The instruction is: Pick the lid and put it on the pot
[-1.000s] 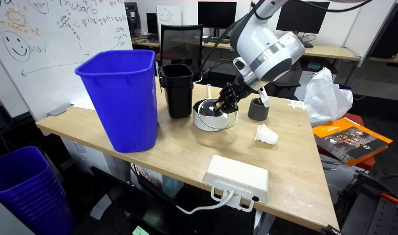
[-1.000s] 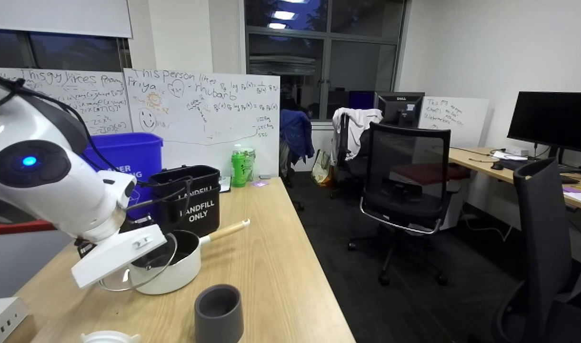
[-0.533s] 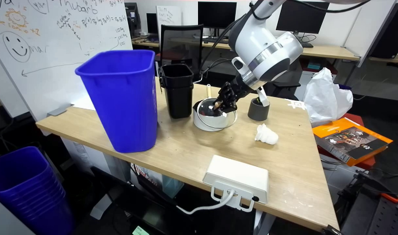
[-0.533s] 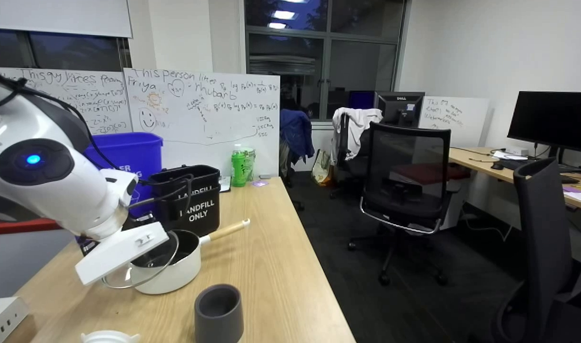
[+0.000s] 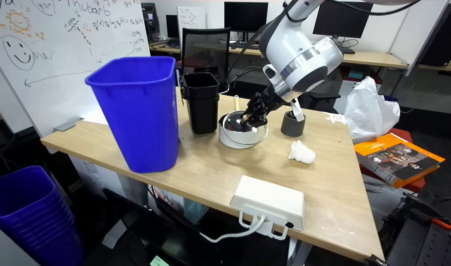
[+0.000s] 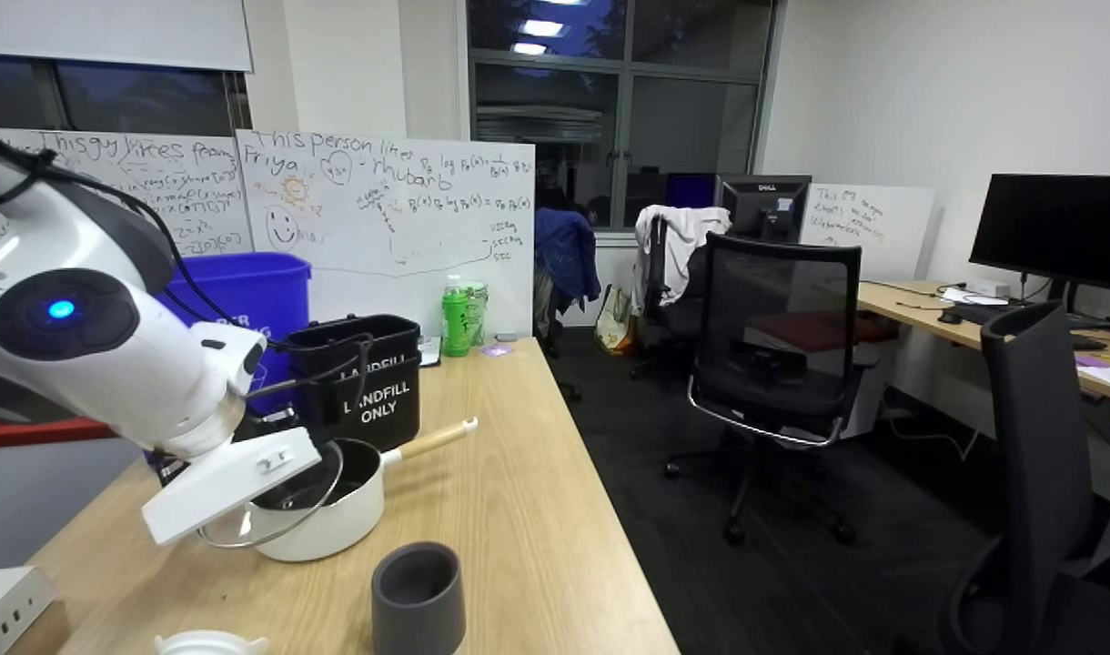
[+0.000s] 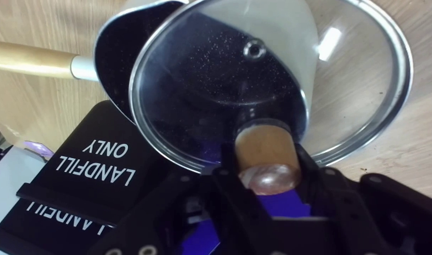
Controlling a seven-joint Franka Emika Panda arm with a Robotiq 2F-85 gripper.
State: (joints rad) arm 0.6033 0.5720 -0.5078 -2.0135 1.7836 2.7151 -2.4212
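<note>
The lid [image 5: 244, 143] is clear glass with a metal rim and a wooden knob [image 7: 267, 147]. My gripper [image 7: 265, 156] is shut on the knob, one finger on each side. The white pot [image 6: 346, 523] has a dark inside and a wooden handle [image 7: 32, 60]. The lid [image 7: 361, 88] is tilted over the pot and offset, so part of the pot's opening is uncovered. In an exterior view the gripper [image 5: 253, 116] is above the pot [image 5: 222, 136]. Whether the lid touches the pot's rim I cannot tell. In an exterior view a white plate on the wrist hides the fingers.
A black bin [image 5: 202, 107] stands close beside the pot, with a tall blue bin [image 5: 144, 122] beyond it. A dark grey cup [image 6: 418, 600] and a white piece [image 5: 302, 152] lie on the pot's other side. A white box [image 5: 268, 197] sits at the table edge.
Over the last second my gripper and the lid have shifted very slightly over the pot, toward its handle side in an exterior view. In the last half second almost nothing has moved.
</note>
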